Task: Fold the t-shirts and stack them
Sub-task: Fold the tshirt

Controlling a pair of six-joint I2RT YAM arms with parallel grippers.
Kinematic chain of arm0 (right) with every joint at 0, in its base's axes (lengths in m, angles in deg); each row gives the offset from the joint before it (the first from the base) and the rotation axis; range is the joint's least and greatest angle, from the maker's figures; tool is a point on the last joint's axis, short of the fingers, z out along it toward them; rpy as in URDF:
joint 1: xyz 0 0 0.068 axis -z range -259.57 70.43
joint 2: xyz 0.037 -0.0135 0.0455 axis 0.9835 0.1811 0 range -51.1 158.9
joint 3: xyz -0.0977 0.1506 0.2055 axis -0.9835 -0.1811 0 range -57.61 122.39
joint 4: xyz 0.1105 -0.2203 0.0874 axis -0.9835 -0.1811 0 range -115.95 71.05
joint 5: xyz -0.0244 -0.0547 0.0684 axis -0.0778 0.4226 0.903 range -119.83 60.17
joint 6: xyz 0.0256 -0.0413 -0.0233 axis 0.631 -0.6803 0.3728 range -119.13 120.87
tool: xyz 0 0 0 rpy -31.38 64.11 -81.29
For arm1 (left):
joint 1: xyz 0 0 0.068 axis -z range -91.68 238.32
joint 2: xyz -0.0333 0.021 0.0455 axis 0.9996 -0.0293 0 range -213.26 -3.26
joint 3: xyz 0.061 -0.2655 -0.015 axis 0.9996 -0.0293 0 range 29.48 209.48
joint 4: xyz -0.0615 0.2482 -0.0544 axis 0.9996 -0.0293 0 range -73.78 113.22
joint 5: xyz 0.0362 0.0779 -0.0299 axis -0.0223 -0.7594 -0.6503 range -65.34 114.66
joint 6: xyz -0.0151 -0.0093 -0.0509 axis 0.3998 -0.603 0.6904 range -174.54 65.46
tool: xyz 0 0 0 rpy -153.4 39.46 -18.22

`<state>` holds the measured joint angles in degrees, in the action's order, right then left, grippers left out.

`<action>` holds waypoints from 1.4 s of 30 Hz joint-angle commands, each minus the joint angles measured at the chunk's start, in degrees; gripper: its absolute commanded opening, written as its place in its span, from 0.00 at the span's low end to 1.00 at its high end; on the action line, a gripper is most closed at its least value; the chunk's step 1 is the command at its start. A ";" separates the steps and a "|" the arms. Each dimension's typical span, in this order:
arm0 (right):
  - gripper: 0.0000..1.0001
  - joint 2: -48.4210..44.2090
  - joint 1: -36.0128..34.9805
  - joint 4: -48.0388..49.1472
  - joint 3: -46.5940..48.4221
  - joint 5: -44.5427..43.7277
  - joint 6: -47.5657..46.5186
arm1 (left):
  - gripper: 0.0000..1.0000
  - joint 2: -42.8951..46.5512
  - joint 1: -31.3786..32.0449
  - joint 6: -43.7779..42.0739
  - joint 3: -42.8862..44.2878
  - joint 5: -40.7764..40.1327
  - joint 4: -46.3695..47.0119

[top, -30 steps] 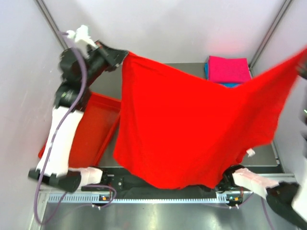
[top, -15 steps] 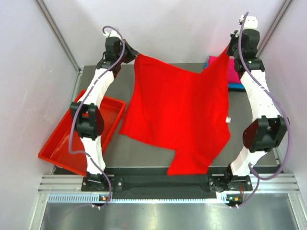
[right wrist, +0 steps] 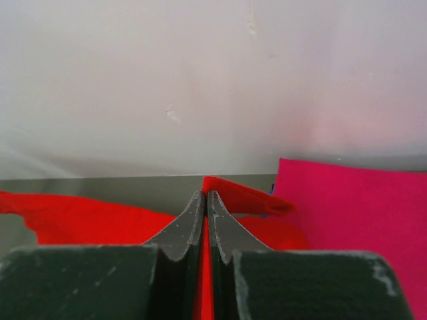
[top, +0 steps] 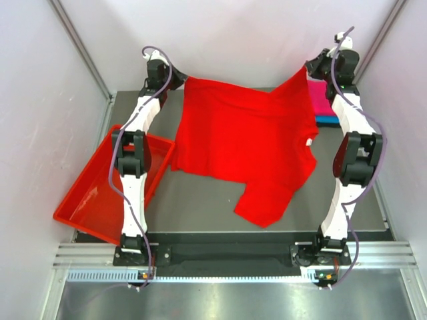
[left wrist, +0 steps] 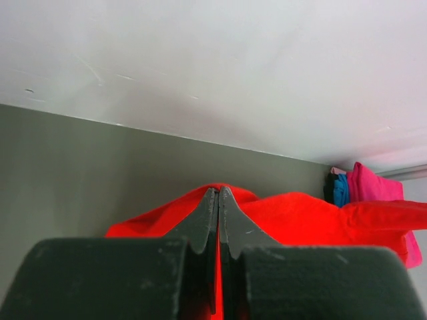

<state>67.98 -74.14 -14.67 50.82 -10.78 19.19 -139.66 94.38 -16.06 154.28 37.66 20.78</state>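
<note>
Red t-shirt (top: 243, 143) spreads over the table (top: 200, 207), 1 sleeve lying well nearer than the jaws, its far edge lifted between the 2 grippers. Left gripper (top: 180, 79) and right gripper (top: 309, 67) each pinch a far corner of it, jaws clamped tight. Just right of the right jaws lies a folded pink t-shirt (right wrist: 360, 227) on a teal t-shirt (left wrist: 341, 190).

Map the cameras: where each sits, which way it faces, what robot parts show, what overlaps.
Top external: overhead, near side, looking down at the grey table; left arm, right arm show, left gripper and right gripper pinching the bright red cloth t-shirt.
Left wrist: on the left arm, facing the white back wall over its shut fingers.
Right wrist: on the right arm, same wall ahead; shut fingers show.
Shared: both wrist views catch the red t-shirt and folded magenta-pink t-shirt.
</note>
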 commanded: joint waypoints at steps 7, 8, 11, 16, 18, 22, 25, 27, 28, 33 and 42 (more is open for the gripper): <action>0.00 -10.36 2.30 -7.16 -5.49 -10.69 9.52 | 0.00 1.21 -1.76 2.84 0.82 7.48 4.02; 0.00 -11.93 3.17 -11.18 -5.59 -11.39 9.97 | 0.00 1.92 -1.67 2.48 -0.24 8.09 3.93; 0.00 -15.62 4.58 -14.55 -8.13 -9.82 10.06 | 0.00 4.82 -1.76 0.64 -4.29 9.15 2.97; 0.00 -23.01 4.68 -16.66 -17.96 -8.59 9.01 | 0.00 8.34 -1.76 -2.70 -8.51 11.70 -1.42; 0.00 -26.18 4.68 -17.54 -20.52 -7.62 8.22 | 0.00 8.78 -2.02 -3.58 -9.04 12.32 -4.14; 0.00 -30.05 4.68 -19.74 -27.80 -6.92 7.86 | 0.00 9.39 -2.99 -5.34 -11.23 13.46 -7.84; 0.00 -32.95 4.94 -20.00 -31.50 -6.30 7.87 | 0.00 10.45 -3.43 -5.43 -13.51 14.43 -9.07; 0.00 -34.71 4.85 -20.27 -32.74 -6.13 7.78 | 0.00 10.89 -3.43 -5.78 -13.79 14.69 -10.48; 0.00 -35.23 4.76 -20.44 -34.31 -5.69 7.69 | 0.00 11.33 -3.43 -6.39 -13.96 14.78 -12.31; 0.00 -38.93 4.94 -20.72 -42.39 -6.04 8.82 | 0.00 13.26 -3.43 -8.94 -15.10 13.99 -18.38; 0.00 -41.48 4.85 -16.67 -53.56 -6.47 9.62 | 0.00 11.07 -3.34 -12.63 -15.72 12.33 -25.32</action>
<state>28.88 -69.37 -34.15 -0.79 -15.94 28.51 -130.81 91.17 -25.83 138.73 51.01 -0.92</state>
